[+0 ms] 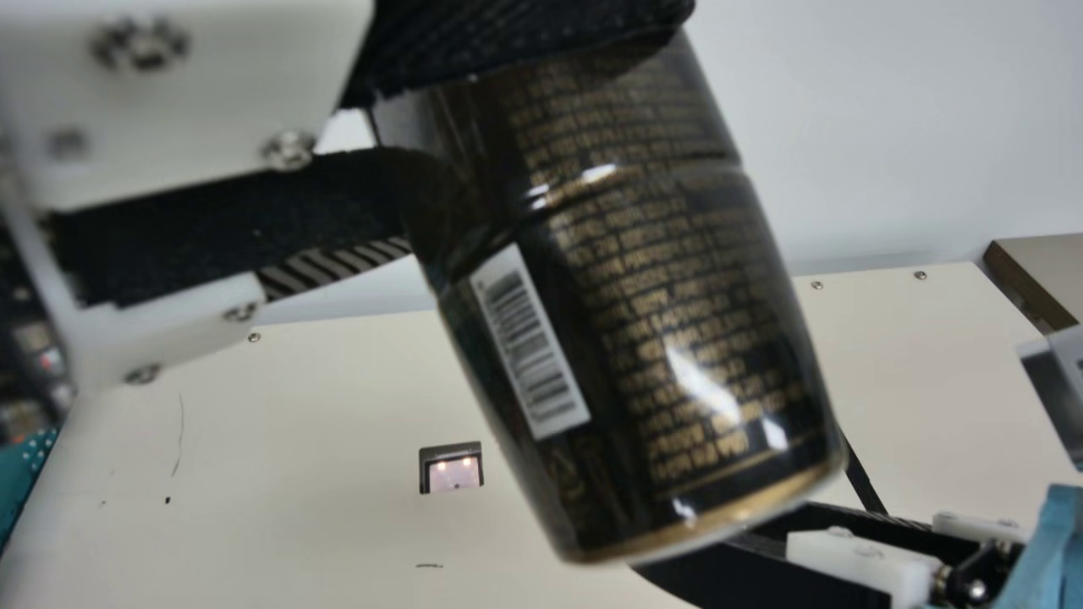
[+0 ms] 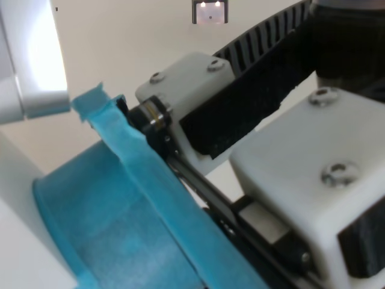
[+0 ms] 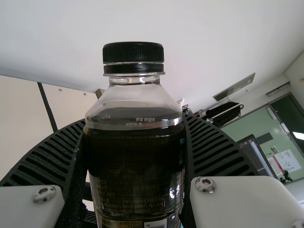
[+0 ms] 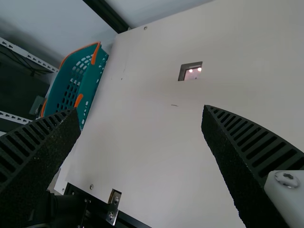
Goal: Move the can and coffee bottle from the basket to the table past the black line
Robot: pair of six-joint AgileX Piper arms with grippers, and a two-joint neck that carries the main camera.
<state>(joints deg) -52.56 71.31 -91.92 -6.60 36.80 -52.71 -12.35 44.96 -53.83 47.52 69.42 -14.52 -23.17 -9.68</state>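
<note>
In the main view my left gripper (image 1: pixel 541 110) is shut on the coffee bottle (image 1: pixel 660 338), which hangs tilted above the table, base toward the lower right. The left wrist view shows the bottle's black cap and clear neck, its dark body (image 3: pixel 135 152) between the fingers of my left gripper (image 3: pixel 134 123). In the top view the dark bottle (image 2: pixel 346 48) is at the upper right. My right gripper (image 1: pixel 753 575) is low at the right in the main view, partly behind the bottle; its wrist view shows the right gripper (image 4: pixel 140 111) open over bare table.
The teal basket (image 4: pixel 71 83) with orange handles stands beside the table (image 4: pixel 142 142), and its edge (image 1: pixel 25 465) shows at the main view's left. A black line (image 1: pixel 863 482) crosses the table right of the bottle. A small rectangular cutout (image 1: pixel 451 467) is in the tabletop.
</note>
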